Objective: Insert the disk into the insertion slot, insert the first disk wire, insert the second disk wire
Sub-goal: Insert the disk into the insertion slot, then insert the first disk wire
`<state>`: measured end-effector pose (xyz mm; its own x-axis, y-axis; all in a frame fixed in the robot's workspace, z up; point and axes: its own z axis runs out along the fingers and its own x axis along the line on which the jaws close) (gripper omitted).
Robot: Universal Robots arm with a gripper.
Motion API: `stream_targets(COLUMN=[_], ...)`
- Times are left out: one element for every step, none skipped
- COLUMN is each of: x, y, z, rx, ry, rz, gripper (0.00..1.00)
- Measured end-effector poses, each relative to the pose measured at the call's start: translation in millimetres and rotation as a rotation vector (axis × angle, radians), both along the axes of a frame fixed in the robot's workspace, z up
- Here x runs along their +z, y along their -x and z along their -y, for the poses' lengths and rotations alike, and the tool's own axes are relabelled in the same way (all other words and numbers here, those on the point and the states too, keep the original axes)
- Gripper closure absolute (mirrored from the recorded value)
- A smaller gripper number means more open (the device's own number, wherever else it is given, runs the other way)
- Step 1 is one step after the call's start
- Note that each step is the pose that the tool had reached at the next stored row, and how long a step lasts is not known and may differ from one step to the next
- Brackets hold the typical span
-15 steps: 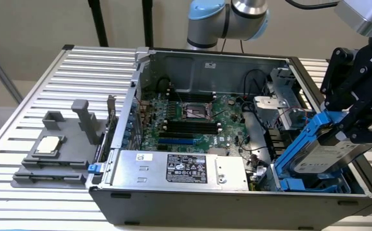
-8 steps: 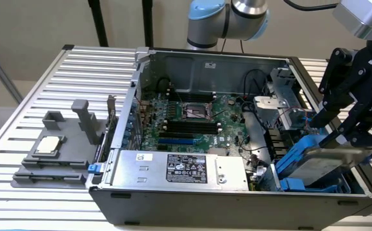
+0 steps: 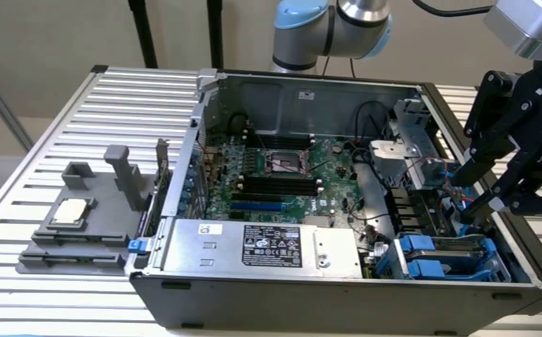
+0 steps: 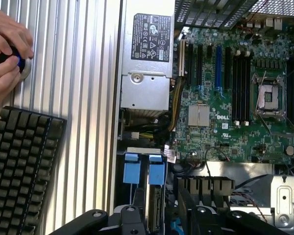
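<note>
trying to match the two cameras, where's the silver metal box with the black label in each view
exterior view: the silver metal box with the black label lies along the camera-side edge of the open computer case, to the exterior view's left of the blue-railed drive bay.
wrist view: the box sits between the ribbed metal table and the green motherboard.
shared landmark: the square processor socket on the motherboard.
</note>
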<state>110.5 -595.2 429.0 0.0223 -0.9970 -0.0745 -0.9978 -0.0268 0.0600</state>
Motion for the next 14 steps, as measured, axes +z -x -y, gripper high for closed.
stream_targets(x=[0.0, -0.1, 0.0, 0.0, 0.0, 0.0, 0.0, 0.0, 0.0, 0.0, 0.0, -0.1, 0.0, -0.1], y=[0.0, 0.0, 0.0, 0.0, 0.0, 0.0, 0.0, 0.0, 0.0, 0.0, 0.0, 0.0, 0.0, 0.0], z=[0.0, 0.0, 0.0, 0.0, 0.0, 0.0, 0.0, 0.0, 0.0, 0.0, 0.0, 0.0, 0.0, 0.0], rx=[0.0, 0.0, 0.0, 0.0, 0.0, 0.0, 0.0, 0.0, 0.0, 0.0, 0.0, 0.0, 0.0, 0.0], ry=[0.0, -0.0001, 0.0, -0.0001, -0.0001, 0.0, -0.0001, 0.0, -0.0001, 0.0, -0.0001, -0.0001, -0.0001, -0.0001], rz=[0.0, 0.0, 0.0, 0.0, 0.0, 0.0, 0.0, 0.0, 0.0, 0.0, 0.0, 0.0, 0.0, 0.0], gripper=[0.6, 0.6, 0.6, 0.6, 0.6, 0.6, 0.6, 0.6, 0.6, 0.6, 0.6, 0.6, 0.6, 0.6])
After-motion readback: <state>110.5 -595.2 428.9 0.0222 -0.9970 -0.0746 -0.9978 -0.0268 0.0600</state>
